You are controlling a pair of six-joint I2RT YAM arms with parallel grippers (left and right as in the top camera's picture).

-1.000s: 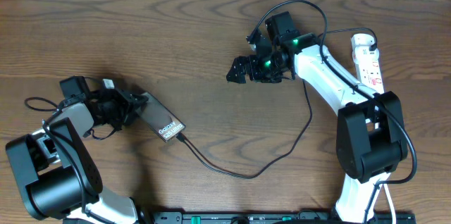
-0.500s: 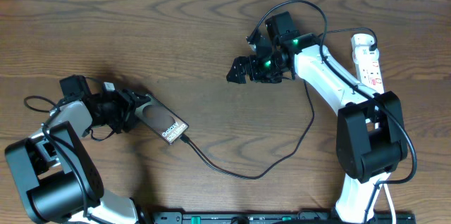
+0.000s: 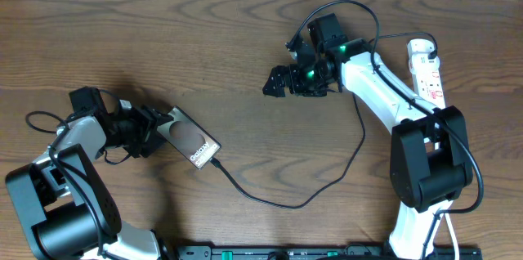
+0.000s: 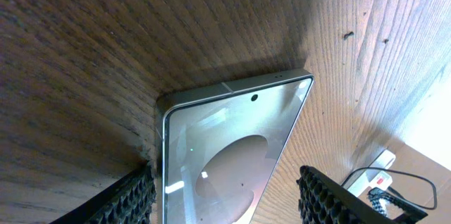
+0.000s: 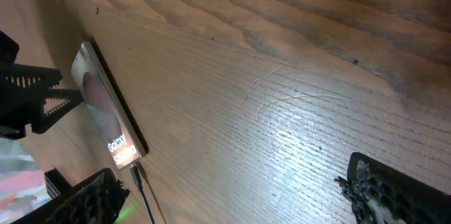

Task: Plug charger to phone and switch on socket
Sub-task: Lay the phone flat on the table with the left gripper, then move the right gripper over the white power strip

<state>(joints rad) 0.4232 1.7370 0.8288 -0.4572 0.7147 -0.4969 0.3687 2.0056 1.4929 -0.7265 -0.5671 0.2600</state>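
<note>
My left hand (image 3: 160,131) sits low near the left edge of the table (image 3: 163,31). Its fingers are apart on either side of the plain end of the phone (image 3: 192,139) and are not pinching it. One pad is clearly off the phone's side; I cannot tell whether the other touches. The phone lies flat and skewed, lettered end toward the near edge, where the tip of the charger (image 3: 278,201) meets it; seated, I judge. The cable loops along the near edge, then climbs toward the socket (image 3: 431,70) near the far right corner. My right hand (image 3: 274,82) hangs wide apart and empty over bare wood mid-table, with open room back to the socket, whose switch I judge not yet pressed.
</note>
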